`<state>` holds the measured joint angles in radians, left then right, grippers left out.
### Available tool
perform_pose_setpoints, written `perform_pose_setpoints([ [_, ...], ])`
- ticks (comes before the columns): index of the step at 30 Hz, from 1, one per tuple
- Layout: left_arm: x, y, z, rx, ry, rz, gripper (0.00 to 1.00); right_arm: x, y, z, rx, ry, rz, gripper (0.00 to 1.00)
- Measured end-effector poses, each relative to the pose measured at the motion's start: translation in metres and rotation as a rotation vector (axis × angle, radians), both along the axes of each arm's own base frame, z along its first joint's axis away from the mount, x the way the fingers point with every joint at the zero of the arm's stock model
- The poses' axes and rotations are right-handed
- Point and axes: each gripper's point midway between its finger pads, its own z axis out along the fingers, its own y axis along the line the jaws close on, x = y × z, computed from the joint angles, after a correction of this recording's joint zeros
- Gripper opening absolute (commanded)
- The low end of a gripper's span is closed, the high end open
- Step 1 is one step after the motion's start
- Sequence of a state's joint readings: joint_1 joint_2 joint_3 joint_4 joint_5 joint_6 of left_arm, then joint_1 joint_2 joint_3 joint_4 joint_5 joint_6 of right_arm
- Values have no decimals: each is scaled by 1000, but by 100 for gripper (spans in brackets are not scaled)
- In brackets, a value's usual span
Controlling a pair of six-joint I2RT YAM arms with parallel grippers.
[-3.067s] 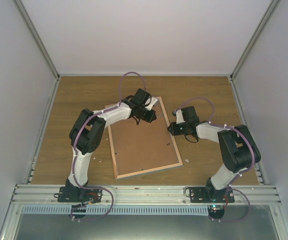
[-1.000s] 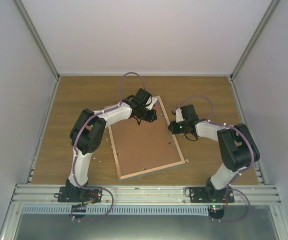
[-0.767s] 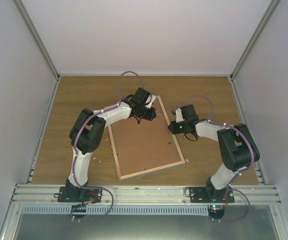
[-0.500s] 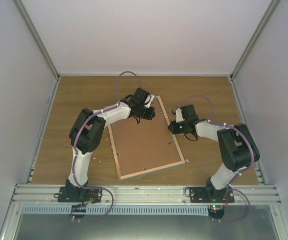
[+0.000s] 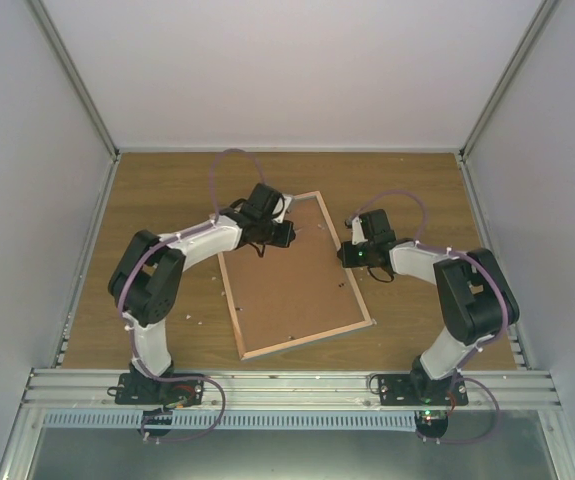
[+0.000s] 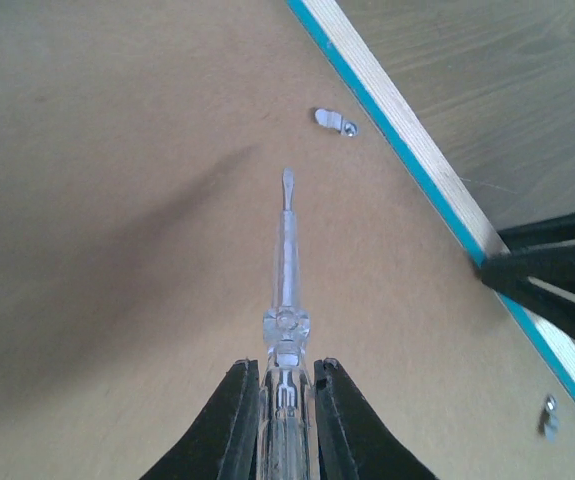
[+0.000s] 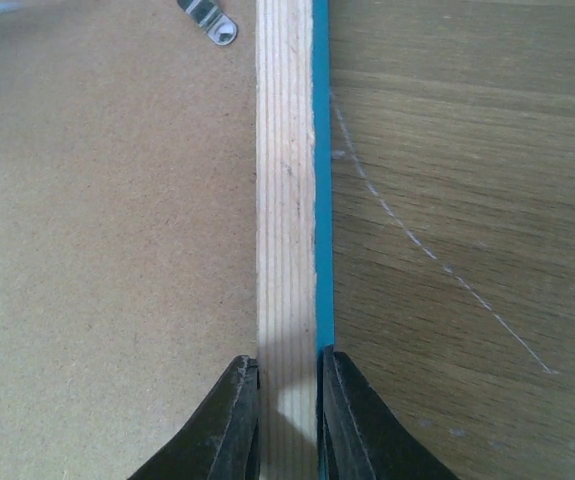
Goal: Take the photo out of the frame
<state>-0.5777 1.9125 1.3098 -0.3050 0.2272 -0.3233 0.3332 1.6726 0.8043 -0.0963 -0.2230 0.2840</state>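
The frame (image 5: 307,340) lies face down on the table, showing its brown fibreboard back (image 5: 292,285) and pale wood rim. The photo is hidden under that back. My left gripper (image 5: 285,234) hovers over the far part of the back, shut on a clear-handled screwdriver (image 6: 286,260) whose flat tip points at the fibreboard just short of a metal clip (image 6: 335,121). My right gripper (image 5: 345,257) is shut on the frame's right rim (image 7: 285,200), one finger on the inner side and one on the turquoise outer edge (image 7: 322,200).
More small metal clips sit along the rim (image 6: 548,415) (image 7: 209,20). The right gripper's black fingers (image 6: 557,280) show at the frame's edge in the left wrist view. White walls close in the wooden table (image 5: 417,190) on three sides; a metal rail (image 5: 287,385) runs along the front.
My left arm has swung left, drawing the screwdriver back from the frame's far right corner toward the middle of the far part. The right gripper has stayed on the rim.
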Motion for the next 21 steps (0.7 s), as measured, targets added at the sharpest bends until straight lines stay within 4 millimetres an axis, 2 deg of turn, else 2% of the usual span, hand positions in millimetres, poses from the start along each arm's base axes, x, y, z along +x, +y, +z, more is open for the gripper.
perform_pose_setpoints([
  [5, -14, 21, 32, -33, -52, 38, 0, -2, -9, 1, -19, -1, -67, 1],
  [10, -28, 34, 60, -77, -106, 61, 0, -12, -23, 2, -26, 16, -167, 1],
  [16, -46, 49, 65, -91, -119, 85, 0, -43, -51, 3, -23, 34, -347, 3],
  [19, -50, 55, 64, -92, -114, 96, 0, -58, -59, 5, -20, 42, -408, 15],
  [21, -52, 59, 63, -94, -113, 105, 0, -63, -58, 6, -22, 53, -420, 21],
])
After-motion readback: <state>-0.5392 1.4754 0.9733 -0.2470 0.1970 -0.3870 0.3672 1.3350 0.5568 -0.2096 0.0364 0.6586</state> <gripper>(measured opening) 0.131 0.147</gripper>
